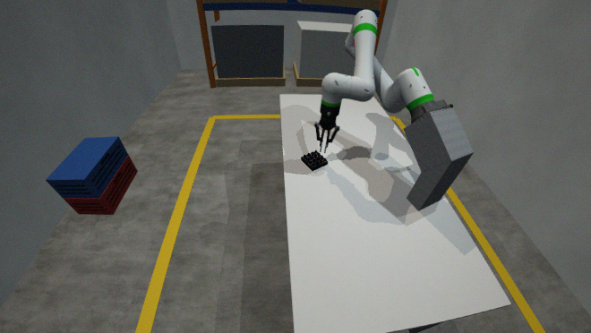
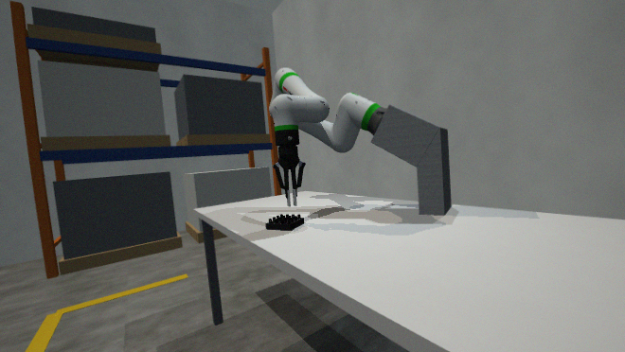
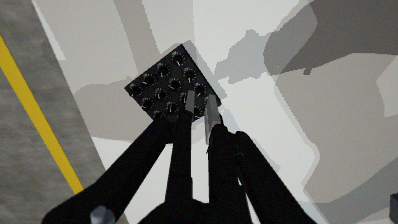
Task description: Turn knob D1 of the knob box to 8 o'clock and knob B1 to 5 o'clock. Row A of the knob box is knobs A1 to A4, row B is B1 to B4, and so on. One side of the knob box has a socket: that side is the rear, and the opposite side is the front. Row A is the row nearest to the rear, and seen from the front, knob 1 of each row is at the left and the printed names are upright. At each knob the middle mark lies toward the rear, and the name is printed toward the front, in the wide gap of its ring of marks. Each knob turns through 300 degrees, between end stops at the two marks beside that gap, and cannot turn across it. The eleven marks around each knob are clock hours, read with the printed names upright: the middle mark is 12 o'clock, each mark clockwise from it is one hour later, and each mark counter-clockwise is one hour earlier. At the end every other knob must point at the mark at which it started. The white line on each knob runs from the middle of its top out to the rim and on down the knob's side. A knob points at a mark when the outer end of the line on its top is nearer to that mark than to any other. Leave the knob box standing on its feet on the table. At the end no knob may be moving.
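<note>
The black knob box [image 1: 311, 165] stands on the white table near its left edge, with its knobs up; it also shows in the exterior view [image 2: 284, 221]. In the wrist view the knob box [image 3: 172, 86] lies turned diagonally, with small white lines on its knobs too small to read. My gripper [image 1: 323, 149] [image 2: 291, 203] hangs point down a little above the box's far right corner, clear of the knobs. Its fingers stand nearly shut with a narrow gap and hold nothing.
The robot's grey pedestal [image 1: 436, 157] stands on the table at the right. The table's left edge runs close beside the box. A blue and red crate stack [image 1: 91, 175] sits on the floor at the left. A shelf rack [image 2: 95, 137] stands behind the table.
</note>
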Controlling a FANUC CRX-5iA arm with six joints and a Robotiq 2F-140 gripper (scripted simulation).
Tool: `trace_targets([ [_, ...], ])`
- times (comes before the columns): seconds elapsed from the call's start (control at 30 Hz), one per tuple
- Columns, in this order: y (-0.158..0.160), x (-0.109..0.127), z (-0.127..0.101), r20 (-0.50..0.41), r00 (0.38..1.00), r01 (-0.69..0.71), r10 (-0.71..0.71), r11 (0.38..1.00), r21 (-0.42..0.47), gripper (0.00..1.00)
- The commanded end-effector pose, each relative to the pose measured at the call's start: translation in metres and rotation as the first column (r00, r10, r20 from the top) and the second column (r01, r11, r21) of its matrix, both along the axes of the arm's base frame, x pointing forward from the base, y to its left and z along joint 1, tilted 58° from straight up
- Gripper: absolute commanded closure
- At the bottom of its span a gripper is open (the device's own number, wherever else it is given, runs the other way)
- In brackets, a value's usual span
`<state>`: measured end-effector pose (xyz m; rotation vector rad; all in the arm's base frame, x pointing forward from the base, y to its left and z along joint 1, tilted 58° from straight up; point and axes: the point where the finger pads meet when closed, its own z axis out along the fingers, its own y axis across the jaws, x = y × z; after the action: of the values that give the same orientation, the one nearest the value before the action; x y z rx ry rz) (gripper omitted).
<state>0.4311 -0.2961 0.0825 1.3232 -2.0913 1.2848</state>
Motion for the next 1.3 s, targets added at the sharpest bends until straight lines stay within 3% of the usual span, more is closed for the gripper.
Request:
trace_targets([
  [0.0,0.001,0.0,0.0006,-0.135,0.988,-0.077,0.075,0.997,-0.01,0.88],
  [0.2,0.0019,-0.0002,0.0011,-0.279,0.947,-0.172,0.16,0.985,-0.019,0.88],
  [0.27,0.0019,-0.0002,0.0011,-0.279,0.947,-0.172,0.16,0.985,-0.019,0.88],
  [0.3,0.0024,-0.0003,0.0014,-0.347,0.917,-0.218,0.199,0.976,-0.018,0.88],
  [0.57,0.0036,-0.0005,0.0021,-0.513,0.809,-0.334,0.286,0.943,0.0,0.88],
  [0.77,0.0045,-0.0007,0.0026,-0.631,0.697,-0.418,0.341,0.908,0.029,0.88],
  [0.83,0.0045,-0.0007,0.0026,-0.631,0.697,-0.418,0.341,0.908,0.029,0.88],
  [0.87,0.0049,-0.0008,0.0029,-0.683,0.634,-0.456,0.363,0.888,0.048,0.88],
  [1.27,0.0067,-0.0011,0.0039,-0.842,0.349,-0.582,0.412,0.799,0.149,0.88],
])
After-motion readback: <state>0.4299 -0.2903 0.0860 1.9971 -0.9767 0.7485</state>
